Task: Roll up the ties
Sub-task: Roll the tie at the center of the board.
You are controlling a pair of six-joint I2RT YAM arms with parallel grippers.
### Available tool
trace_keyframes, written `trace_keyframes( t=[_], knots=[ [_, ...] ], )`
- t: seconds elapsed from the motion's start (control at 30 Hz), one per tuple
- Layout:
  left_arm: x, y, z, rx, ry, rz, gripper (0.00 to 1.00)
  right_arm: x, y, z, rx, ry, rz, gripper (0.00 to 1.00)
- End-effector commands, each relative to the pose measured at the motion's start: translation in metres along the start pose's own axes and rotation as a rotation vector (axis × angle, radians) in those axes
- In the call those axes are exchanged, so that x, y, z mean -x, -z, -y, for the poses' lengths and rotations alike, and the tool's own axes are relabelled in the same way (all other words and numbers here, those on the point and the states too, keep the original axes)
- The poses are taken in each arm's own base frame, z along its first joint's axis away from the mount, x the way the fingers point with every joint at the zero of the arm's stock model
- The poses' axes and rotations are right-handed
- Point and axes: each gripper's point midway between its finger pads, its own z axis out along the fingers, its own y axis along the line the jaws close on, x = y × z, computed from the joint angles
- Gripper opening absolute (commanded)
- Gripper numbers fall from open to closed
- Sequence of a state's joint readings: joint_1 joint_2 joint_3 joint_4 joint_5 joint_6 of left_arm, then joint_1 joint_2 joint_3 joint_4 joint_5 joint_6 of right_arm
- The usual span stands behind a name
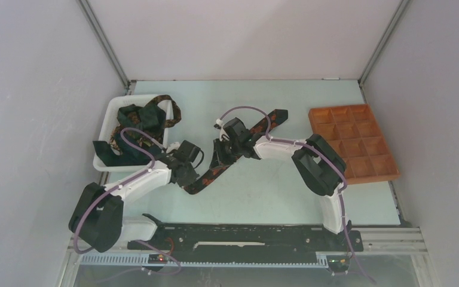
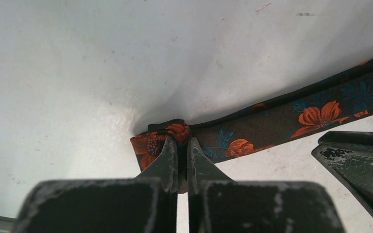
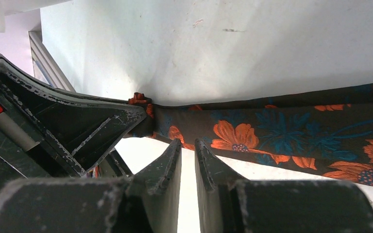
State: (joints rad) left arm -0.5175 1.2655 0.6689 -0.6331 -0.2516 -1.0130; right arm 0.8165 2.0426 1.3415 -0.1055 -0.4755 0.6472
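Observation:
A dark tie (image 1: 210, 175) with orange-red flowers lies slantwise on the table, from near my left gripper to the far right. My left gripper (image 1: 187, 177) is shut on its near end; in the left wrist view the gripper (image 2: 180, 138) pinches a bunched fold of the tie (image 2: 296, 116). My right gripper (image 1: 222, 156) is over the tie's middle, close to the left one. In the right wrist view the gripper (image 3: 188, 141) has a narrow gap, holds nothing, and its tips are at the near edge of the tie (image 3: 281, 131). More ties (image 1: 140, 116) lie heaped in the bin.
A white plastic bin (image 1: 110, 107) stands at the far left, ties spilling over its edge. An orange-brown compartment tray (image 1: 352, 143) sits at the right. The left gripper's fingers (image 3: 77, 126) crowd the right wrist view. Walls enclose the table on three sides.

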Motion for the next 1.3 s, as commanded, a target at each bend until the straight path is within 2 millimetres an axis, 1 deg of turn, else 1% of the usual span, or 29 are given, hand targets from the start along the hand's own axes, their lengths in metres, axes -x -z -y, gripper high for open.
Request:
trace_keyframes(
  t=[0.0, 0.03, 0.17, 0.27, 0.37, 0.47, 0.67, 0.83, 0.9, 0.97, 1.1, 1.17, 1.27],
  knots=[
    [0.010, -0.002, 0.022, -0.029, 0.013, 0.042, 0.02, 0.016, 0.018, -0.019, 0.057, 0.030, 0.050, 0.19],
    [0.009, -0.003, 0.024, -0.028, 0.008, 0.040, 0.04, 0.016, 0.017, -0.018, 0.057, 0.028, 0.050, 0.19],
    [0.006, -0.004, 0.031, -0.029, -0.011, 0.035, 0.21, 0.015, 0.016, -0.017, 0.059, 0.025, 0.045, 0.19],
    [0.003, -0.005, 0.034, -0.033, -0.019, 0.032, 0.27, 0.015, 0.015, -0.016, 0.059, 0.024, 0.041, 0.19],
    [0.000, -0.005, 0.037, -0.044, -0.019, 0.035, 0.36, 0.014, 0.014, -0.015, 0.060, 0.023, 0.039, 0.19],
    [-0.001, -0.003, 0.039, -0.064, -0.011, 0.050, 0.40, 0.013, 0.012, -0.015, 0.061, 0.023, 0.036, 0.19],
    [-0.002, 0.000, 0.035, -0.103, 0.034, 0.090, 0.43, 0.009, 0.009, -0.020, 0.075, 0.028, 0.027, 0.19],
    [0.000, 0.006, 0.034, -0.161, 0.062, 0.140, 0.47, 0.003, 0.004, -0.027, 0.102, 0.025, 0.011, 0.19],
    [0.002, 0.008, 0.032, -0.177, 0.072, 0.159, 0.48, 0.002, 0.002, -0.029, 0.110, 0.028, 0.010, 0.19],
    [0.003, 0.010, 0.030, -0.194, 0.080, 0.175, 0.47, 0.000, 0.000, -0.032, 0.120, 0.028, 0.005, 0.20],
    [0.002, 0.011, 0.025, -0.204, 0.085, 0.189, 0.41, -0.005, -0.003, -0.033, 0.127, 0.014, -0.014, 0.21],
    [0.002, 0.011, 0.024, -0.211, 0.087, 0.193, 0.39, -0.003, -0.005, -0.037, 0.144, 0.026, -0.001, 0.21],
    [0.001, 0.011, 0.024, -0.229, 0.087, 0.197, 0.36, -0.005, -0.007, -0.039, 0.152, 0.025, -0.008, 0.24]
  ],
)
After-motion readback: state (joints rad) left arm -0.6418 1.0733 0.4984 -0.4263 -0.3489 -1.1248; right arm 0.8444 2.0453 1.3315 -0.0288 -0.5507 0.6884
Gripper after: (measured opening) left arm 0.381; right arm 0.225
